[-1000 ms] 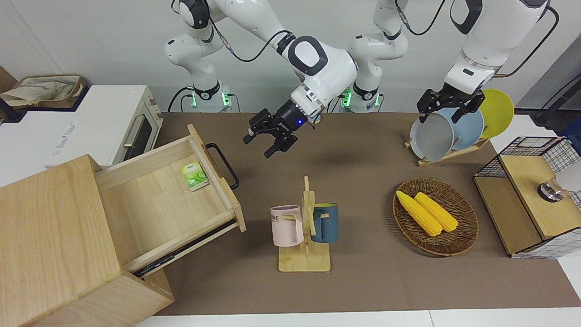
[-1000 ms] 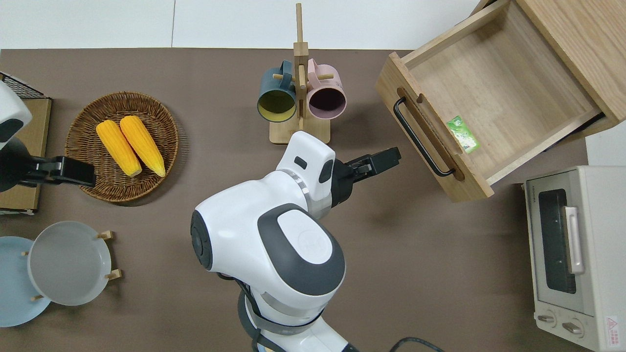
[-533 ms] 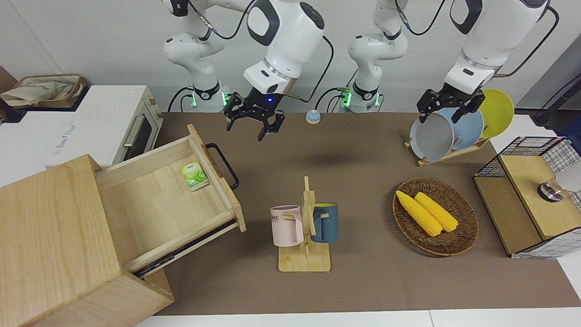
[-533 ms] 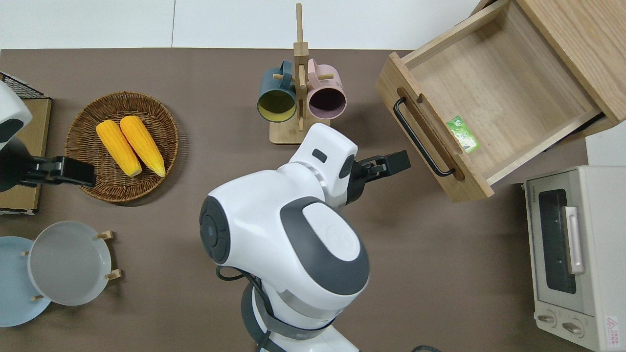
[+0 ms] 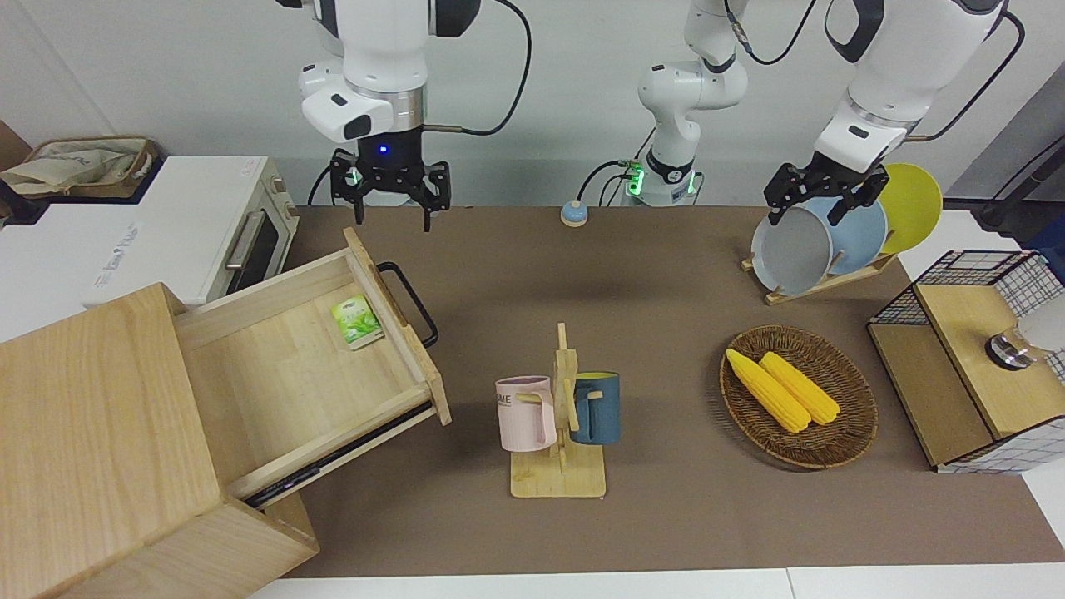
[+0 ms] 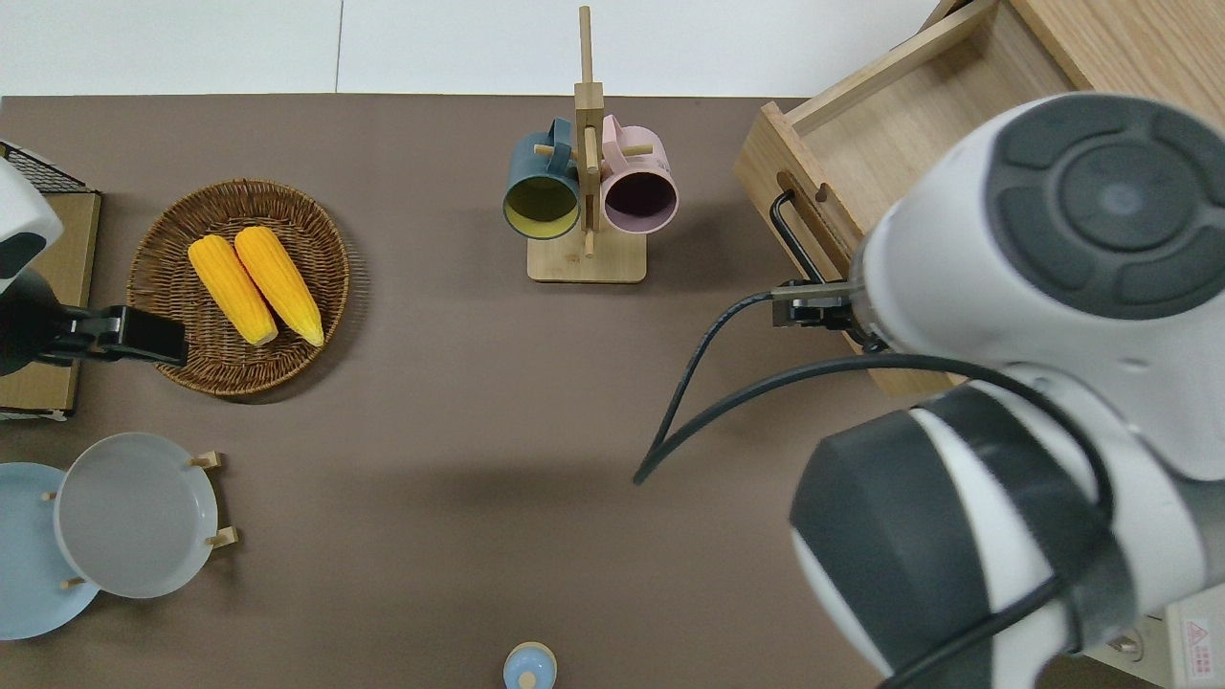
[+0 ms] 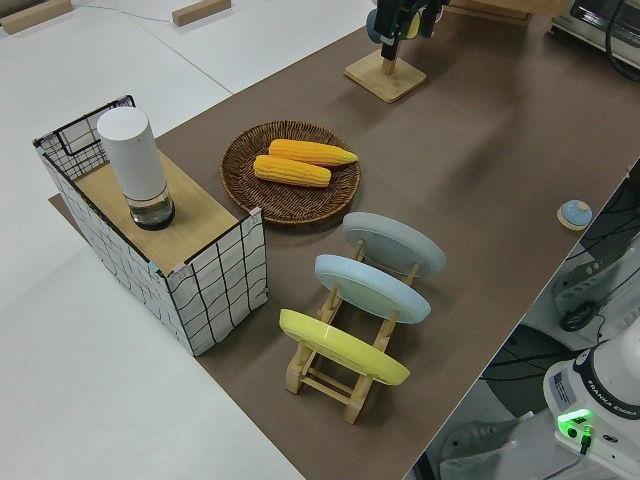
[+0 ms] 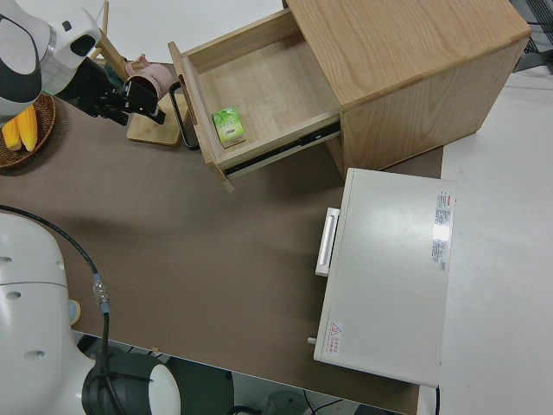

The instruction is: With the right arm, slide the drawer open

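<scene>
The pale-wood drawer (image 5: 291, 374) stands pulled far out of the big wooden box (image 5: 91, 433), and its black bar handle (image 5: 412, 304) is free. A small green packet (image 5: 357, 321) lies inside, near the drawer front. My right gripper (image 5: 393, 216) is open and empty, fingers pointing down, up in the air. In the overhead view only a bit of it (image 6: 806, 309) shows under the arm, over the table by the handle's (image 6: 785, 215) end nearer the robots. The drawer also shows in the right side view (image 8: 259, 86). My left arm is parked, its gripper (image 5: 819, 204) open.
A white toaster oven (image 5: 216, 220) stands beside the box, nearer the robots. A mug rack (image 5: 559, 416) stands mid-table. A wicker basket (image 5: 861, 416) holds two corn cobs. A plate rack (image 5: 811, 249), a wire-mesh box (image 5: 957, 358) and a small blue bell (image 5: 572, 214) are also there.
My right arm has swung from the middle of the table toward the drawer's end, and its gripper has turned to point straight down. The drawer and the left arm have not moved.
</scene>
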Controlling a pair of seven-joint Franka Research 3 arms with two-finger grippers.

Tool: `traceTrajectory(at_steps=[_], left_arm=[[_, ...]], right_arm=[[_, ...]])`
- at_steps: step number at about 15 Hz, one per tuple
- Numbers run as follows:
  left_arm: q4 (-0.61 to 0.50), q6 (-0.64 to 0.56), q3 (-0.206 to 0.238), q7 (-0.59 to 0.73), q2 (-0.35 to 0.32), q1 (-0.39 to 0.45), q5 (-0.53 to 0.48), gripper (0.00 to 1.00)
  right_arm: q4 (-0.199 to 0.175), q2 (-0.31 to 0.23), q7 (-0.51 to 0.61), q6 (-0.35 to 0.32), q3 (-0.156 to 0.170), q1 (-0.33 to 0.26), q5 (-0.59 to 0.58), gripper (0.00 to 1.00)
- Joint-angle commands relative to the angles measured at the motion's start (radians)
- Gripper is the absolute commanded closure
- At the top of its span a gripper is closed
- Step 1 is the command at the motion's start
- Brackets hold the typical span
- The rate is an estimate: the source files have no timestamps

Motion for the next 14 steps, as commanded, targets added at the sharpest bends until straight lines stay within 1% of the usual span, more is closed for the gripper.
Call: traceTrajectory(at_steps=[1, 3, 6, 7, 14], left_arm=[[0.026, -0.020, -0.006, 0.010, 0.011, 0.004, 0.017, 0.01], [0.026, -0.020, -0.006, 0.010, 0.011, 0.004, 0.017, 0.01], [0.026, -0.020, -0.006, 0.010, 0.011, 0.004, 0.017, 0.01], [0.024, -0.020, -0.006, 0.010, 0.011, 0.004, 0.017, 0.01], [0.026, -0.020, -0.006, 0.010, 0.011, 0.004, 0.017, 0.01]], right_arm=[[-0.044, -0.024, -0.078, 0.048, 0.019, -0.104, 0.087, 0.017], [-0.065, -0.027, -0.105, 0.076, 0.019, -0.135, 0.128, 0.017], [-0.070, -0.021, -0.145, 0.076, 0.019, -0.184, 0.190, 0.017], [-0.070, -0.020, -0.147, 0.076, 0.019, -0.190, 0.197, 0.017], [-0.070, -0.011, -0.139, 0.075, 0.018, -0.184, 0.181, 0.017]])
